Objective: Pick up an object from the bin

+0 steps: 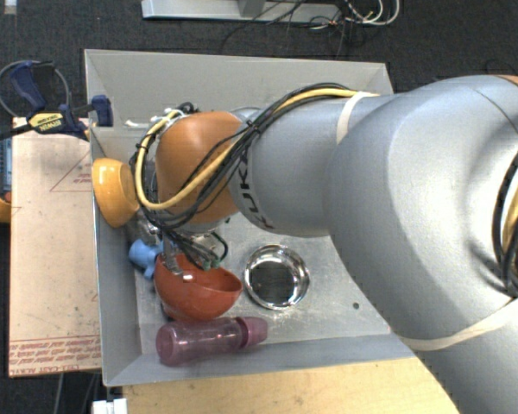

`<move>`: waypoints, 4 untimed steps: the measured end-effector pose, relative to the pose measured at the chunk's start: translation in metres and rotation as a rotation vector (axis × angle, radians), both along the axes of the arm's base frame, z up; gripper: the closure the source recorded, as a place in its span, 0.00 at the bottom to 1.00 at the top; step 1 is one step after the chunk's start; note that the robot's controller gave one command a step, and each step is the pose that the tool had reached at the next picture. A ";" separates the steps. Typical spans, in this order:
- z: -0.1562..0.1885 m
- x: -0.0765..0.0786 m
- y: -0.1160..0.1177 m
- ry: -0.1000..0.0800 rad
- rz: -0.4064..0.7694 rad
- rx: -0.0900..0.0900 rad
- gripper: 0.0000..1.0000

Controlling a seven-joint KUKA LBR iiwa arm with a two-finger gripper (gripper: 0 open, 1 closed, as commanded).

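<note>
Camera view, from above and a little to one side: a thick grey robot arm [397, 197] comes in from the right and covers most of the right half of a grey metal bin [242, 80]. At the arm's wrist sits a rounded orange cover [194, 162], looped with yellow and black cables [177, 198].

Below that cover the hand [180, 259] points down into the bin's left part. It is low over the left rim of a red-orange bowl [205, 296]. I cannot tell whether it touches the rim, nor whether the hand is wide or narrow, because the wrist and cables shade it. I cannot make out anything held in it.

The bowl is the nearest thing to the hand. It is tilted with its mouth toward the far side, and most of it lies to the right of the hand and toward the near wall. Its inside looks empty.

A pink-purple bottle [209, 339] lies on its side along the near wall, just beside the bowl, its long axis running left to right with the cap to the right.

A yellow-orange bowl [112, 192] is tipped against the left wall, beside the orange cover.

A shiny metal cup [276, 279] stands just right of the red-orange bowl, with nothing visible inside.

A small blue piece [142, 255] lies just left of the hand, against the left wall.
</note>
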State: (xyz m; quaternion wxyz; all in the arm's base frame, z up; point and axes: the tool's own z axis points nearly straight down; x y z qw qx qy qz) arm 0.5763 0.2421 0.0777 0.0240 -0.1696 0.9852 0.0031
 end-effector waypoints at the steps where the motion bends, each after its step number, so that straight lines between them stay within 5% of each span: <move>1: 0.003 -0.016 -0.009 -0.006 0.598 -0.019 1.00; 2: 0.003 -0.016 -0.009 -0.005 0.597 -0.018 1.00; 4: 0.066 -0.017 -0.009 0.002 0.596 -0.018 1.00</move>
